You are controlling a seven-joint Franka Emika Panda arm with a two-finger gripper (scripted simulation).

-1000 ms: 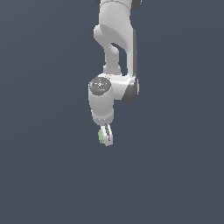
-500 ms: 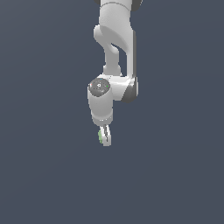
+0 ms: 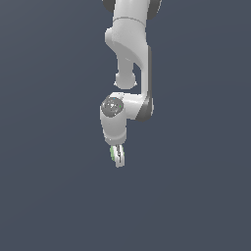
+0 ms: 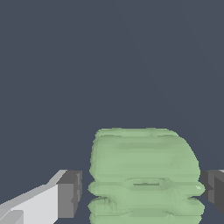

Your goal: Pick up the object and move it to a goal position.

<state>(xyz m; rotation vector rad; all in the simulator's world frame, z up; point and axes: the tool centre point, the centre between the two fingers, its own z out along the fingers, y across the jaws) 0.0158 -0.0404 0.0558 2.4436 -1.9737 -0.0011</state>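
The object (image 4: 140, 153) is a small pale green, lumpy block that fills the space between my fingers in the wrist view. My gripper (image 3: 117, 157) hangs from the white arm in the exterior view, pointing down and open around the object (image 3: 113, 153), of which only a green sliver shows beside the fingers. One dark pad (image 4: 213, 186) sits close to the block's side. The other pad (image 4: 70, 192) sits close to the opposite side, with a thin dark gap showing. No goal marker is in view.
A flat, dark blue-grey background surrounds the arm in both views, and no other objects, edges or containers show.
The wrist and gripper have sunk slightly lower in the exterior view, while the green block has stayed where it was. The finger opening looks the same.
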